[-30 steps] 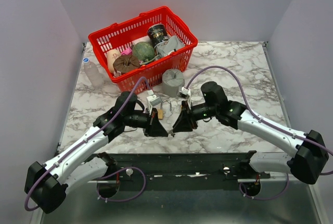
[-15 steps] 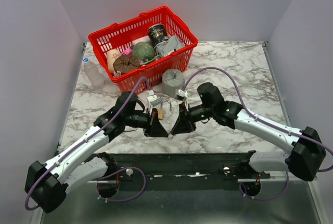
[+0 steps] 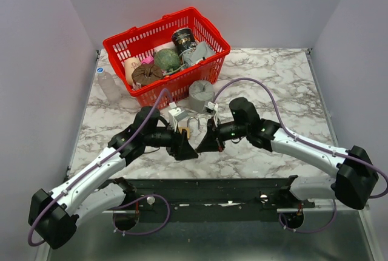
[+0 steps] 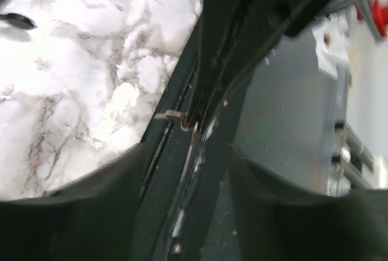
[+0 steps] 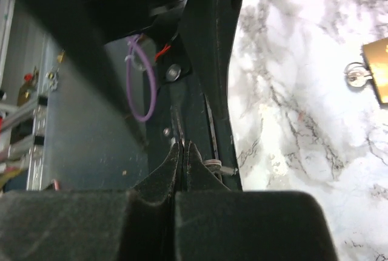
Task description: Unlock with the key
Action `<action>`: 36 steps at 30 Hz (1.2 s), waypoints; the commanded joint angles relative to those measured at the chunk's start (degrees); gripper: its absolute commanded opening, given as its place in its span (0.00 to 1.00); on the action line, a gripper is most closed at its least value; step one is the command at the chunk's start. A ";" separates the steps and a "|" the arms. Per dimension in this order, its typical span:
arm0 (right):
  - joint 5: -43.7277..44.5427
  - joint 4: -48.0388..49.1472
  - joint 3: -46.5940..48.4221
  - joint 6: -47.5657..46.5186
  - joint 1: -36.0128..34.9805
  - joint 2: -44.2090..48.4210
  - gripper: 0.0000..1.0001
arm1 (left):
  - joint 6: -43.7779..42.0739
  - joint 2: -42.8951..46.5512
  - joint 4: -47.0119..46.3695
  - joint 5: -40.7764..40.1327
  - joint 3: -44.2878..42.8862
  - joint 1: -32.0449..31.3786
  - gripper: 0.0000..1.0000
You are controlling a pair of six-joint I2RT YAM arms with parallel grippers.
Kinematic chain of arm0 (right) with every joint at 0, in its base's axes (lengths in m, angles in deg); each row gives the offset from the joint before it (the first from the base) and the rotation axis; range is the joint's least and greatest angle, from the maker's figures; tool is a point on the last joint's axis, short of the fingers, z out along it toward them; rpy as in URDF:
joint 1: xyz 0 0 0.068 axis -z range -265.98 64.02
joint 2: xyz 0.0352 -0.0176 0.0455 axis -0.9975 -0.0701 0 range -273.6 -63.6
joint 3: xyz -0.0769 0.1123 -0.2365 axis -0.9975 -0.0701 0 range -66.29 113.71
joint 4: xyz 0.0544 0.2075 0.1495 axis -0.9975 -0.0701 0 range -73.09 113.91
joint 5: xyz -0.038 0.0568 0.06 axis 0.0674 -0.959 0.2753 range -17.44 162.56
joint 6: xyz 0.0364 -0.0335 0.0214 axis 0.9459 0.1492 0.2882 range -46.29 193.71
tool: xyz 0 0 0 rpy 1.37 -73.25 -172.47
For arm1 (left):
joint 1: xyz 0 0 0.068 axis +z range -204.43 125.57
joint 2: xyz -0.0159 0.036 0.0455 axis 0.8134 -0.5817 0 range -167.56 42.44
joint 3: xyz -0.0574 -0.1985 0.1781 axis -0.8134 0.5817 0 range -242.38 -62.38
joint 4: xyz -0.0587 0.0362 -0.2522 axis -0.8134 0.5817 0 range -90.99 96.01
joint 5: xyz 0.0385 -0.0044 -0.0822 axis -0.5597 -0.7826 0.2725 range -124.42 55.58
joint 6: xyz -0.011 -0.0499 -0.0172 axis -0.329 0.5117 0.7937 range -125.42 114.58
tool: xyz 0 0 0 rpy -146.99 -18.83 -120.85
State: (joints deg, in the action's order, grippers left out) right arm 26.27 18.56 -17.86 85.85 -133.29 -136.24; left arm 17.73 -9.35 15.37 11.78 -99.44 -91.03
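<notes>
**A:** Looking for the lock [image 3: 187, 132]? It lies on the table [image 3: 273, 85], between your two grippers and a little behind their tips.

**B:** And the key [image 5: 356, 74]?

**A:** I judge it is the small silver piece at the lock's side. It seems already inserted, but it is too small to be sure.

**B:** Which step is this?

**A:** Handing a small metal piece from the left gripper to the right, I think. The right gripper holds the piece now. The left gripper [image 4: 188, 167] is spread apart and empty. The right gripper [image 5: 182, 147] is pressed closed on it, with the lock off to its side.

**B:** And next?

**A:** You must bring the right gripper to the lock. Steady the lock with the left, then turn.
</notes>
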 commanded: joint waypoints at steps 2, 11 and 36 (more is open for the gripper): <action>15.15 9.64 -4.38 8.85 0.81 0.75 0.01 | 1.17 3.70 2.54 -23.04 -3.46 -0.05 0.99; 19.54 20.90 -14.39 17.55 11.44 5.40 0.01 | 8.56 9.60 4.64 -58.38 -2.67 0.04 0.99; 50.41 19.68 -37.52 27.06 21.65 43.27 0.01 | 22.46 -38.11 -0.02 -59.29 -26.12 -11.83 0.99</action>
State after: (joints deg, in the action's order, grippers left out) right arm 69.35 42.87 -53.62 113.32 -112.11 -97.69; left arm 38.67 -41.20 14.45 -48.77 -120.16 -101.93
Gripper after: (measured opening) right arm 0.014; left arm 0.988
